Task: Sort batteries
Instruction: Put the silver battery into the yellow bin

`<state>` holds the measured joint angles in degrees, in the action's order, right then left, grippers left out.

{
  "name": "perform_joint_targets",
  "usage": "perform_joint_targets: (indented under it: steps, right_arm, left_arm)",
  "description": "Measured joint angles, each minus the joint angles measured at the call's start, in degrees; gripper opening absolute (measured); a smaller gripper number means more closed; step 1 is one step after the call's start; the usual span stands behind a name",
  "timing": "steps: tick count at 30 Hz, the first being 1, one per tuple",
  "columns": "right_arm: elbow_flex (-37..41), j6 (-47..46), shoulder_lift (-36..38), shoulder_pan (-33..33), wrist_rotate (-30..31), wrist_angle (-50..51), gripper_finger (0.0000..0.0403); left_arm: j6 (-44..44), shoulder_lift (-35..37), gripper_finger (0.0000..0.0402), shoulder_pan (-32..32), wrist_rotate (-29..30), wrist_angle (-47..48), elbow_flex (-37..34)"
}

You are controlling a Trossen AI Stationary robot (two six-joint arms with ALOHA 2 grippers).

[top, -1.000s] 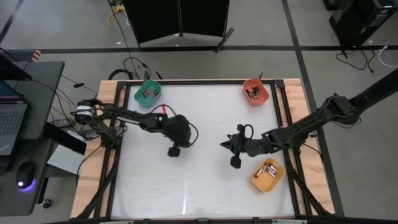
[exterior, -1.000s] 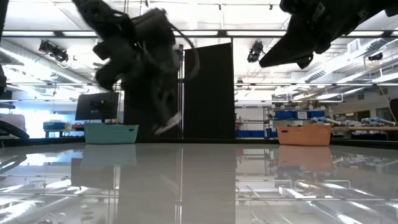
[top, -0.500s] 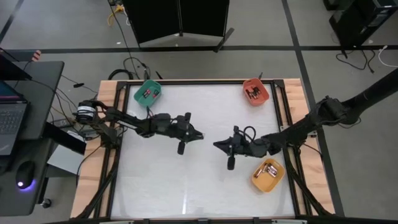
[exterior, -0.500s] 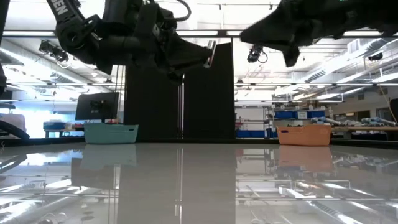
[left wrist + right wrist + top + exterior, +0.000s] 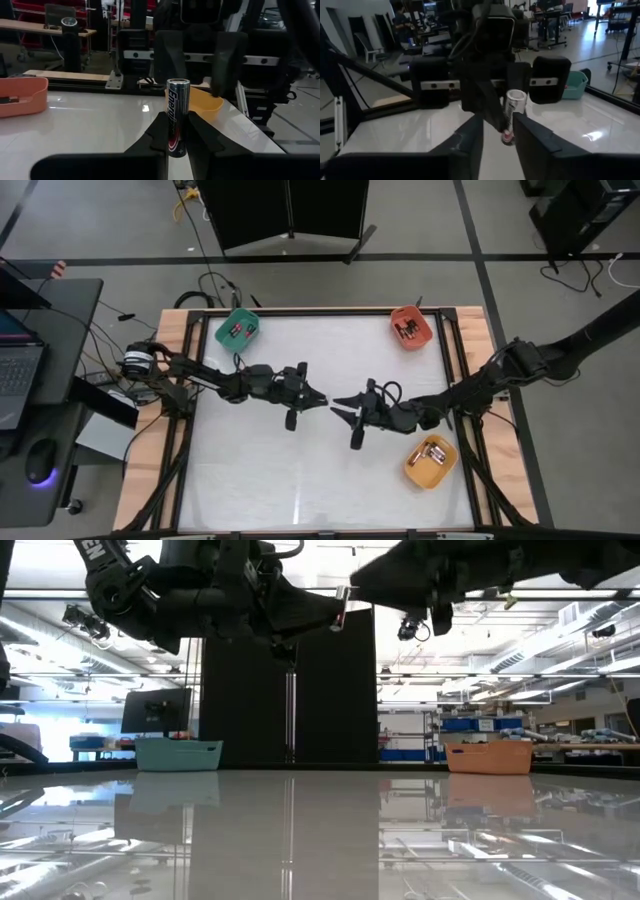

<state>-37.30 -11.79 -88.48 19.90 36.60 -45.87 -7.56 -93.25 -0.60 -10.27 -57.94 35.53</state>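
My left gripper [image 5: 318,398] reaches level over the middle of the table and is shut on a black and silver battery [image 5: 178,116], which also shows in the low view [image 5: 341,608]. My right gripper [image 5: 336,408] points level at it from the table's right. It is open, and its two fingers [image 5: 170,62] stand on either side just beyond the battery, with no touch showing. The right wrist view shows the battery [image 5: 513,111] ahead of my right fingers. More batteries lie in the green bin [image 5: 238,329], the red bin [image 5: 411,326] and the yellow bin [image 5: 431,461]. My left gripper pinches the battery's lower half [image 5: 175,140] between its two fingers. The fingers come level from the table's left and lie across the battery. The battery stands roughly upright, its silver cap up, lifted well clear of the table.
The green bin sits at the table's far left corner, the red bin at the far right, the yellow bin near the right edge. A glossy white tabletop [image 5: 300,480] lies below both arms. A desk with a laptop stands left of the table.
My left gripper has tipped from pointing down to level and risen a good way, keeping the battery. My right gripper has also tipped up to level, moved toward the table's left until it faces the left gripper, and opened.
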Motion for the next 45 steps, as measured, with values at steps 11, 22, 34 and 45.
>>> perform_joint_targets:
  steps: [11, 22, 34, 45]
  right_arm:
    - [-1.1, -0.2, -0.4, -2.7, -0.2, 0.1, 0.0171]
    - [-1.1, -1.3, -0.5, -6.2, -6.1, 0.1, 0.0153]
    - [-1.1, -0.2, -0.5, -8.0, -11.5, 0.1, 0.0058]
    - [-1.1, 0.0, -0.5, -8.0, -11.8, 0.1, 0.0058]
  left_arm:
    - [-0.1, 0.0, 0.0044, 0.3, 0.0, -0.6, 0.0]
    - [1.3, 0.0, 0.0044, 0.3, 1.6, -0.1, 0.0]
    - [1.5, 0.1, 0.0044, 0.2, 2.3, 0.1, 0.0]
    - [1.5, 0.1, 0.0057, 0.2, 3.5, 0.1, 0.0]
